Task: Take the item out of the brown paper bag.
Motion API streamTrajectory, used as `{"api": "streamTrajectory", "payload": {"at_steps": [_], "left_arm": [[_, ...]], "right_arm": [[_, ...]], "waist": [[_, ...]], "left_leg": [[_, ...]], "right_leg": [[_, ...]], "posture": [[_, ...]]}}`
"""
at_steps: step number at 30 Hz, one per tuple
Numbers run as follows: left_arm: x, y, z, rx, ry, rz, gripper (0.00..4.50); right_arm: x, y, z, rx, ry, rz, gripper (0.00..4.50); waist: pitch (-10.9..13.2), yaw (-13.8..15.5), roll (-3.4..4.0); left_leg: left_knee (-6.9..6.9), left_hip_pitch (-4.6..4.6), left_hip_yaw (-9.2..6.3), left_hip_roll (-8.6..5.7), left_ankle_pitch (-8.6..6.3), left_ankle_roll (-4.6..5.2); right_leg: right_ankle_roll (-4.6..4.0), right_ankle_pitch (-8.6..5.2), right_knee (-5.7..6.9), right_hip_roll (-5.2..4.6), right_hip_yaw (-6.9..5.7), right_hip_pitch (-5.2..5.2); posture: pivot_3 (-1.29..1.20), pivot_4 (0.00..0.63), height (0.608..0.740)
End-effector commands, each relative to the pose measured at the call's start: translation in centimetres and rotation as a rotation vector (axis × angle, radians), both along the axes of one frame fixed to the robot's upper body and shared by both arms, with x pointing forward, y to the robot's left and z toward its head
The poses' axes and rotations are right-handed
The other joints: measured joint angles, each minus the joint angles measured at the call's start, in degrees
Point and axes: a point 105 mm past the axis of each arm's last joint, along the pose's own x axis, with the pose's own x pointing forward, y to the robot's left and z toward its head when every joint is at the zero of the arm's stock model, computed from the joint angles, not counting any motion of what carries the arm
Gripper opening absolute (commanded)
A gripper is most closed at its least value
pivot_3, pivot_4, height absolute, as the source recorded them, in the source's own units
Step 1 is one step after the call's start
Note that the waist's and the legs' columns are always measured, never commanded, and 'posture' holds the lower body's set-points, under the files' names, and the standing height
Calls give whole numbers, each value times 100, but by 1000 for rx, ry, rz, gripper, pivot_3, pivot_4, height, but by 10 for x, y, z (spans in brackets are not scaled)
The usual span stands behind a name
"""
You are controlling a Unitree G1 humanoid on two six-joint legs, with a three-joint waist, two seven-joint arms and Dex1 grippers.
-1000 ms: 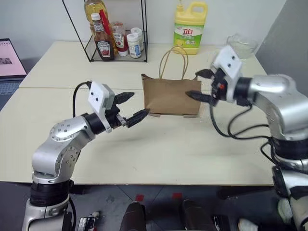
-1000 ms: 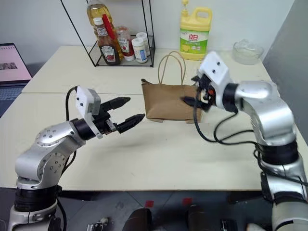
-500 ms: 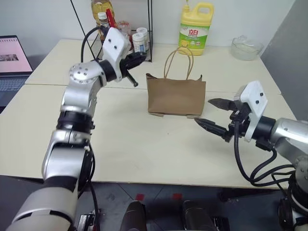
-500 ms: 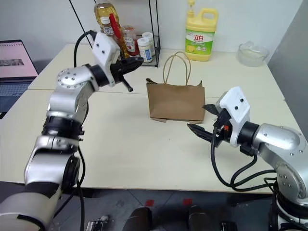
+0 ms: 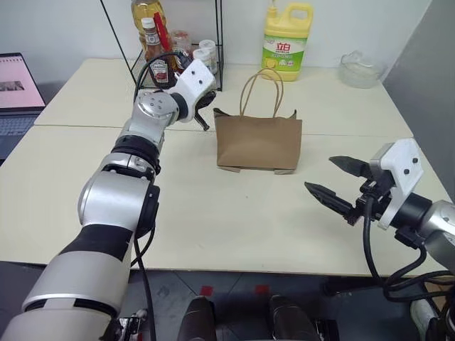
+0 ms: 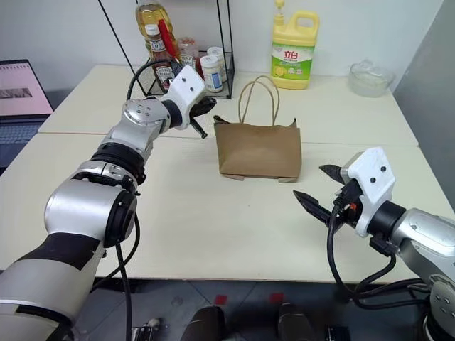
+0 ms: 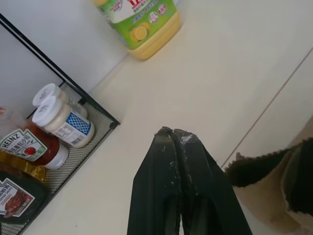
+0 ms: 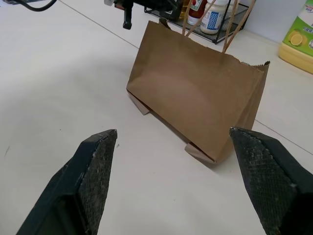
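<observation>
Kraft-brown bag with tan handles, just beside black left gripper. Yellow jug with green label beyond. White-capped dark sauce bottle in black wire rack. Cream table under black right gripper.

I see creased matt kraft paper bag, smooth matt tabletop, glossy plastic jug, prob. wire rack

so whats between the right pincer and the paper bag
Nothing: just bare table between the open right pincer and the brown paper bag, as the left eye view and the right wrist view show.
</observation>
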Motion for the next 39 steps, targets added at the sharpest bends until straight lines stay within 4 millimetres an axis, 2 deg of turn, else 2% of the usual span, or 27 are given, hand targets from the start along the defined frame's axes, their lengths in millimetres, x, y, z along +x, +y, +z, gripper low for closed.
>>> {"api": "streamTrajectory", "payload": {"at_steps": [1, 5, 15, 20, 29, 39], "left_arm": [[-3, -13, 17, 35, -20, -59, 54], [-11, -20, 4, 76, 62, -157, 54], [-28, -22, -19, 105, 208, -329, 54], [-33, -21, -20, 105, 229, -367, 54], [-37, -20, -24, 128, 253, -400, 54], [-62, -4, -25, 203, 335, -565, 54]], "right_arm": [[-11, 4, 11, -27, -75, 18, 3886], [-15, 1, 13, -35, -67, 33, 3886], [-14, -6, 27, -26, -123, 22, 3886], [-15, -8, 38, -3, -179, 27, 3886], [-16, -8, 38, -12, -173, 31, 3886], [-27, -7, 30, -31, -96, 65, 3886]], "waist": [[0, 1, 0], [0, 0, 0], [-1, -3, 0], [-1, -4, 0], [-1, -4, -1], [-1, -16, 0]], "left_leg": [[0, 0, 0, 0, 0, 0], [0, 0, 0, 0, 0, 0], [1, 0, -1, 0, 2, 3], [2, 0, -2, 0, 4, 5], [3, 0, -4, 1, 5, 8], [3, 1, -4, 3, 9, 14]], "right_leg": [[0, 0, 0, 0, -1, 0], [0, 0, 0, 0, -1, 1], [0, 0, 2, 0, -2, 3], [0, 0, 4, 0, -3, 4], [0, 0, 6, -1, -6, 6], [0, 0, 11, 0, -8, 6]], "posture": [[0, 150, 740], [0, 150, 740], [0, 150, 740], [0, 150, 740], [0, 150, 740], [0, 150, 740]]}}
